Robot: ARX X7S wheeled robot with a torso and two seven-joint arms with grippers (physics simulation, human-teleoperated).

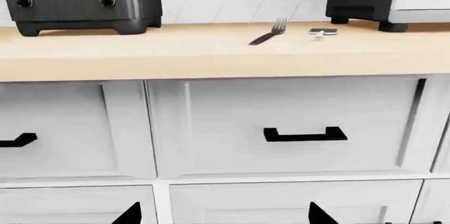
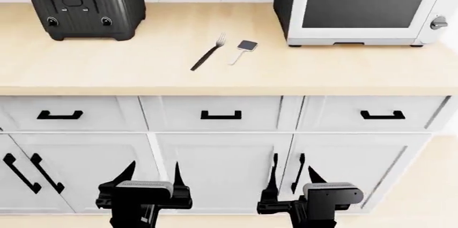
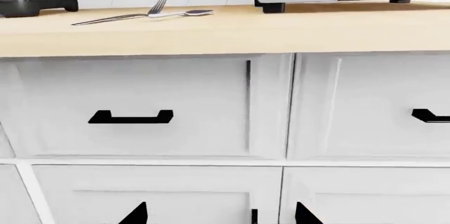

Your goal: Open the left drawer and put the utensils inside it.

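Note:
The fork (image 2: 209,53) with its black handle lies on the wooden countertop (image 2: 143,72), tines toward the wall. The small spatula (image 2: 243,50) lies just right of it. The left wrist view shows the fork (image 1: 268,33) and the spatula (image 1: 322,32) too. The left drawer (image 2: 72,114) is shut, its black handle (image 2: 59,114) showing. My left gripper (image 2: 154,166) and right gripper (image 2: 293,179) hang open and empty, low in front of the cabinet doors and well below the drawers. In the wrist views the left gripper (image 1: 223,211) and right gripper (image 3: 219,211) face the middle drawer front.
A black toaster (image 2: 81,2) stands at the counter's back left and a microwave (image 2: 365,5) at the back right. A middle drawer (image 2: 220,114) and a right drawer (image 2: 382,114) are shut. Cabinet doors (image 2: 222,169) with black handles fill the space below.

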